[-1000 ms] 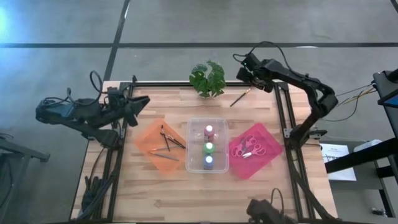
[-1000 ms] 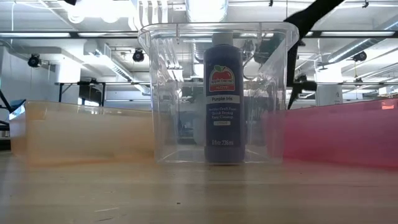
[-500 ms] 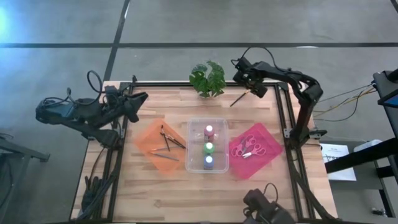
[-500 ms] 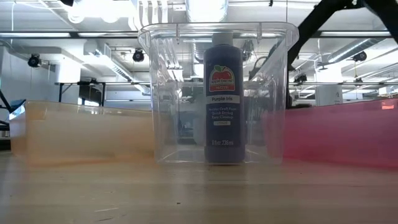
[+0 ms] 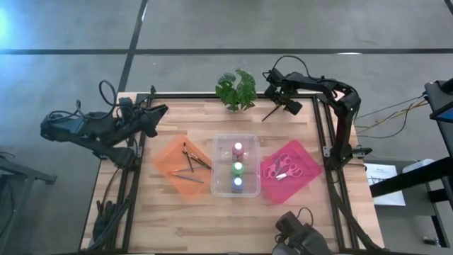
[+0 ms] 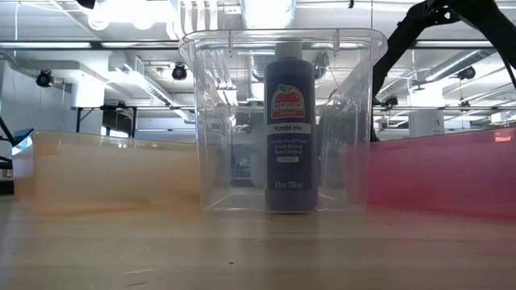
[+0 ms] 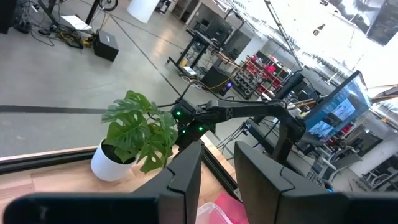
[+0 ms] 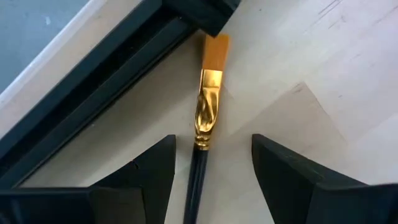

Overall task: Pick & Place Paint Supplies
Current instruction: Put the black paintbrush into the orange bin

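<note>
The right gripper (image 8: 211, 165) hung over the far right part of the table (image 5: 198, 219), its fingers (image 8: 149, 168) spread wide with nothing between them but a brush (image 8: 208, 106), which lay flat on the wood in the gap, touched by neither finger as far as could be seen. The brush had a dark handle, a gold ferrule and orange bristles, and its bristle end lay close to the black frame rail (image 8: 112, 74) at the table's edge. From above, that brush (image 5: 272, 112) lay just right of the plant (image 5: 236, 88), with the right gripper (image 5: 286, 105) over its far end. The left gripper (image 5: 157, 113) waited at the far left corner of the table, its fingers (image 7: 186, 177) a little apart and holding nothing. A clear bin (image 5: 249, 138) stood in the middle of the table with three bottles in a row: pink farthest, green (image 5: 238, 168) in the middle, blue (image 5: 238, 184) nearest; the low view showed the nearest bottle (image 6: 289, 129) upright. Left of the bin an orange tray (image 5: 164, 161) held several brushes (image 5: 191, 161). Right of the bin a pink tray (image 5: 309, 168) held scissors (image 5: 282, 167).
</note>
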Available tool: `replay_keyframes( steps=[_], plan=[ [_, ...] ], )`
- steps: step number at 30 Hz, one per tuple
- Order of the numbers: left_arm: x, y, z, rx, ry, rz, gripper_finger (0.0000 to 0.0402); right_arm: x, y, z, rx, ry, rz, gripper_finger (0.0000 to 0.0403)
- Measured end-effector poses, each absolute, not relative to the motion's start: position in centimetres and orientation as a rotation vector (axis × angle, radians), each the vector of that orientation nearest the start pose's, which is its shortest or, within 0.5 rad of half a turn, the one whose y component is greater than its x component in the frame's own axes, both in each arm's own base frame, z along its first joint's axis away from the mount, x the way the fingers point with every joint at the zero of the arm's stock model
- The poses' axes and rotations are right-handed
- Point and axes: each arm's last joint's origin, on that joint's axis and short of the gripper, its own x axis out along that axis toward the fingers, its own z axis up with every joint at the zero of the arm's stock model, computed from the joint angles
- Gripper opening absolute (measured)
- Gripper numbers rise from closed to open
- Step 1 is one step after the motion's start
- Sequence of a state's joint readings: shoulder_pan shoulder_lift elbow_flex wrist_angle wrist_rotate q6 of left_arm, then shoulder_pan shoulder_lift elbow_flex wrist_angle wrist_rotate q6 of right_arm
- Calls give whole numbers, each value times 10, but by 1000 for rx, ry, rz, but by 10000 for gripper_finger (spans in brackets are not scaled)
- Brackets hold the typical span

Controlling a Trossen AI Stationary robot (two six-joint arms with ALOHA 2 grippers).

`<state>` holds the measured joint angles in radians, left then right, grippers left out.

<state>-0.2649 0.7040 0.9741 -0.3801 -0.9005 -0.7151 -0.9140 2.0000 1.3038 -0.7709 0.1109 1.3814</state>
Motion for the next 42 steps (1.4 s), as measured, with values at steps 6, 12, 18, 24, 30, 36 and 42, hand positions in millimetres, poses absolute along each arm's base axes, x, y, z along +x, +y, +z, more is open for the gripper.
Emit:
replay_keyframes(
  steps=[6, 12, 18, 24, 30, 36, 42],
  plan=[
    [126, -10, 388, -644, -145, 643, 104, 209, -300, 134, 1652, 620, -1769, 169],
    [126, -10, 388, -653, -148, 643, 104, 204, -304, 133, 1619, 641, -1751, 83],
    [126, -10, 388, -672, -156, 645, 104, 202, -301, 129, 1614, 638, -1749, 19],
    [126, -11, 388, -673, -153, 638, 104, 204, -286, 134, 1588, 602, -1741, 23],
    [126, -11, 388, -673, -151, 633, 104, 196, -257, 142, 1629, 527, -1742, 23],
    [126, -11, 388, -676, -138, 605, 104, 189, -215, 151, 1662, 423, -1679, 21],
    [127, -12, 387, -676, -119, 578, 104, 185, -167, 165, 1650, 154, -1571, 7]
  ],
)
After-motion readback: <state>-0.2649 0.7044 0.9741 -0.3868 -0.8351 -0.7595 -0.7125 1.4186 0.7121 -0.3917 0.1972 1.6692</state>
